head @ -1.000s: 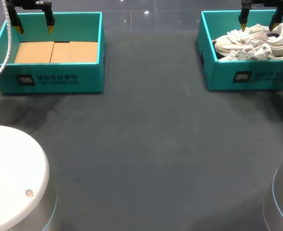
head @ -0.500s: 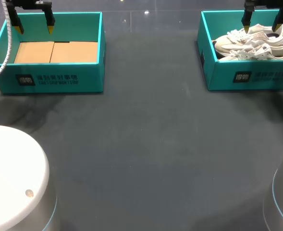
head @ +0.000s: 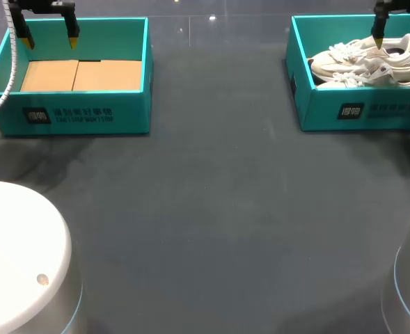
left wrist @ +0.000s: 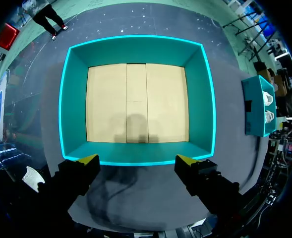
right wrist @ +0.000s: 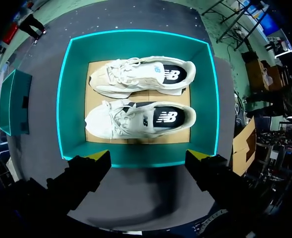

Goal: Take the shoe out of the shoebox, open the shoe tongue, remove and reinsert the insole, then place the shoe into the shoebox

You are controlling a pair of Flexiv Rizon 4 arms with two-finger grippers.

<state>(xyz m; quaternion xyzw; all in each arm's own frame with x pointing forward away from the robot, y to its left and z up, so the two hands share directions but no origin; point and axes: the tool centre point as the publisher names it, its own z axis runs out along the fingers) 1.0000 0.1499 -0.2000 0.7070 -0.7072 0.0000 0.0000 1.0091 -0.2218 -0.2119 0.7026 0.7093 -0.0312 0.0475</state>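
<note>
Table (head: 211, 229) in the lower frame, dark and flat, and all the action sits along the top. Upper right, the teal shoebox (head: 361, 110) holds two white shoes sitting upright. The front shoe (head: 372, 75) and the back shoe (head: 358, 52) are packed tight and touching.

Over that box hangs the right gripper (right wrist: 148, 156), fingers spread wide with nothing in them. From its own camera the shoes lie just ahead of the fingers.

Here's the danger. Come down off-centre and a finger clips the box wall, shoving the box. Close across the seam and both shoes come up together. Snag only the laces (right wrist: 118, 116) and the shoe likely dangles and drops.

Upper left, the left gripper (head: 49, 40) hangs spread and empty over a second box (head: 79, 115) lined with cardboard (head: 79, 75).
</note>
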